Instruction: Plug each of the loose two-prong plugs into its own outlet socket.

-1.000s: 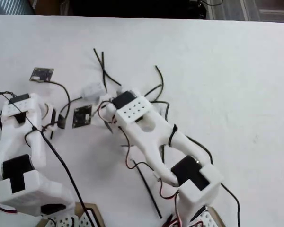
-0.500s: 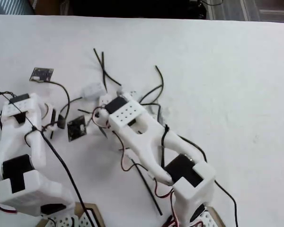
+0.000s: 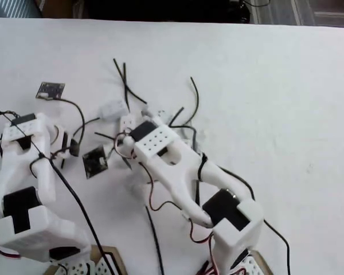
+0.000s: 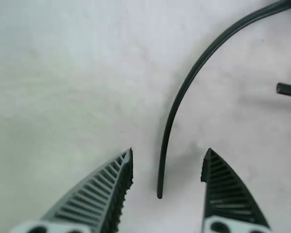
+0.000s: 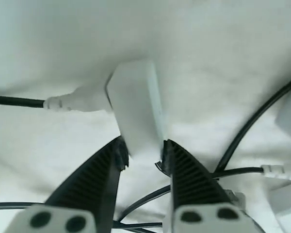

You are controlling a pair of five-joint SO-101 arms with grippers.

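Observation:
My right gripper (image 5: 143, 150) is shut on the near end of a white plug block (image 5: 136, 104), which has a white strain relief and a black cable. In the high view that block (image 3: 126, 121) lies at the tip of the right arm (image 3: 160, 143). A second white plug (image 3: 113, 109) lies just beyond it. Two small black square camera boards sit on the arms' grippers, one (image 3: 94, 161) on the right arm and one (image 3: 50, 90) at the far left. My left gripper (image 4: 167, 160) is open low over the table, with a loose black cable end (image 4: 160, 191) between its fingers.
Loose black cables (image 3: 126, 83) sprawl around the middle of the white table (image 3: 275, 86), some under the right arm. Red wires (image 3: 155, 195) hang from that arm. The left arm (image 3: 23, 160) stands at the left edge. Another cable tip (image 4: 287, 90) lies nearby.
The right arm has shifted left and slightly toward the front across the table. The right arm's camera board has moved toward the front and turned. A black cable by the arm's base has swung.

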